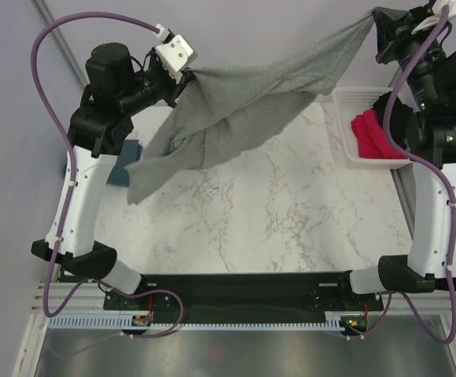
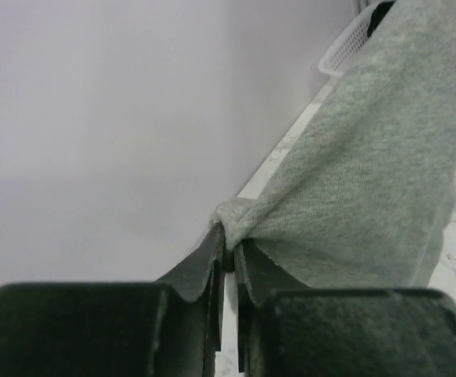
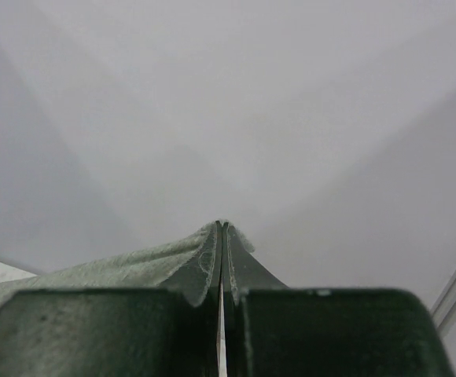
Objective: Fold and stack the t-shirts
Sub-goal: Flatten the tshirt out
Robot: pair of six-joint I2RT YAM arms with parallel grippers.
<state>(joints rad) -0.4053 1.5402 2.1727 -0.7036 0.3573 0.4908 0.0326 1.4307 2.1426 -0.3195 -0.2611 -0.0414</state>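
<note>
A heather grey t-shirt (image 1: 244,110) hangs stretched in the air between both grippers, above the back of the marble table. My left gripper (image 1: 187,76) is shut on its left end; the left wrist view shows the cloth (image 2: 369,181) bunched at the closed tips (image 2: 229,234). My right gripper (image 1: 379,17) is shut on its right end at the far right corner; the right wrist view shows a thin edge of cloth (image 3: 134,263) pinched at the tips (image 3: 222,228). The shirt's lower part droops to the left. A magenta-pink t-shirt (image 1: 373,133) lies in the basket. A teal-blue t-shirt (image 1: 126,161) lies partly hidden behind my left arm.
A white plastic basket (image 1: 344,133) stands at the table's right edge and also shows in the left wrist view (image 2: 346,43). Something black (image 1: 385,106) lies in it beside the pink cloth. The marble table (image 1: 275,212) spreads in front of the hanging shirt. A lilac wall is behind.
</note>
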